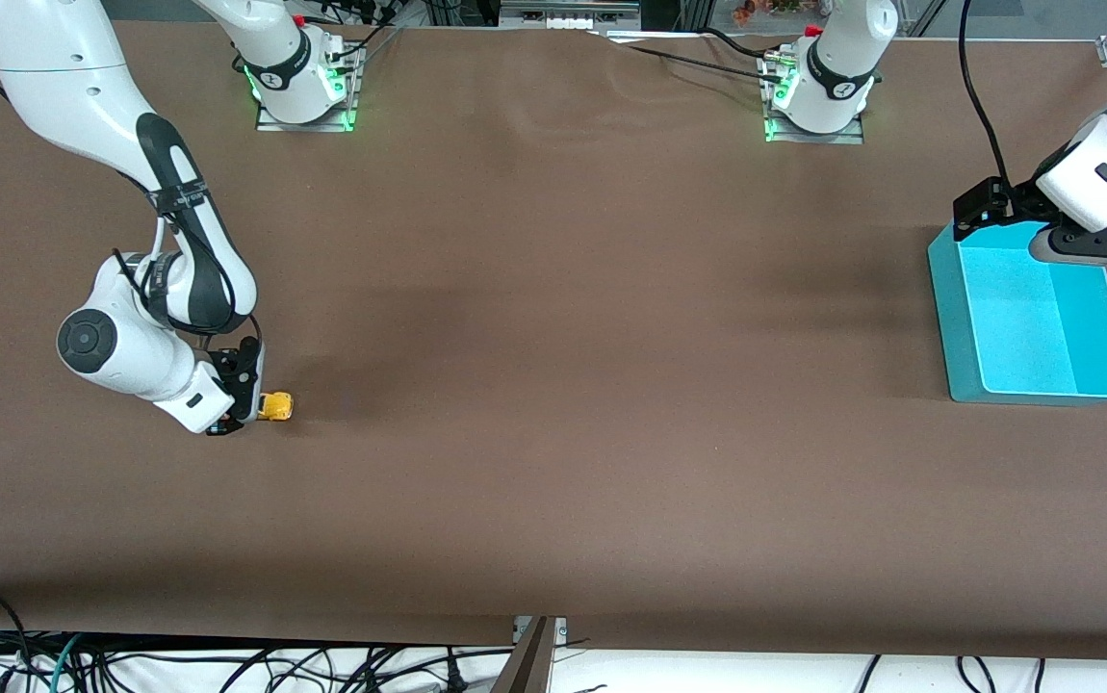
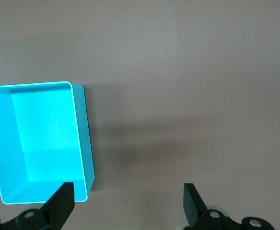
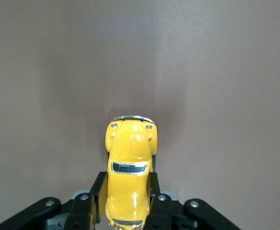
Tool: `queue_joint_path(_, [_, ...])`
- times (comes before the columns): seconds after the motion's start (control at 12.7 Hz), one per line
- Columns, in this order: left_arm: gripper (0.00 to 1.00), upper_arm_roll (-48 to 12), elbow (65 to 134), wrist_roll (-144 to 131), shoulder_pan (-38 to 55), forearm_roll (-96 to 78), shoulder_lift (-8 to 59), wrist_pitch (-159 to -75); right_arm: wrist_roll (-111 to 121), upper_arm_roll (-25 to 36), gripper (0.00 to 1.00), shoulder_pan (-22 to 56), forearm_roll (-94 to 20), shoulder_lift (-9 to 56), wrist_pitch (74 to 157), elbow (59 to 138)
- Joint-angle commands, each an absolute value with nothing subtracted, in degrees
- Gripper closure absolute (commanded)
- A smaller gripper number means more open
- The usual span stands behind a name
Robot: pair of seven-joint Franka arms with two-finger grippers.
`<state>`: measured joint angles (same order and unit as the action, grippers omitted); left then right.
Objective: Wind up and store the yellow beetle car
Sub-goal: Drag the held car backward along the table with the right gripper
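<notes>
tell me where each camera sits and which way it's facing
Front view: high across the table, facing both arm bases; shows right claw shut on the yellow beetle car, left claw over the cyan tray.
Left wrist view: looks down past its open claw at the tray.
Right wrist view: looks along its claw at the car.
Each wrist view shares its object with the front view.

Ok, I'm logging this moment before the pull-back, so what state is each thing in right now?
yellow beetle car: upright on its wheels on the table, gripped at its sides, at the right arm's end.
right gripper: shut on the car, low at the table.
left gripper: open, holding nothing, waiting over the tray's edge.
cyan tray: upright, nothing in it, at the left arm's end.
</notes>
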<state>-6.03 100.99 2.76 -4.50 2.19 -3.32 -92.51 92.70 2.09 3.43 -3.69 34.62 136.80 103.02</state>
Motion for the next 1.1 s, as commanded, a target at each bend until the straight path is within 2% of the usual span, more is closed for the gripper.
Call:
queue_joint_path(0.0, [0.00,-5.98,102.30,4.31,-4.83,1.32,-4.75,-92.64,95.09,2.02,0.75,2.46,-4.48,33.66,137.81,105.12])
queue_joint_path(1.02, [0.00,-5.98,102.30,4.31,-4.83,1.41,-4.75,-92.55,101.42,1.93,0.74,-2.54,-4.48,34.54,139.66,104.77])
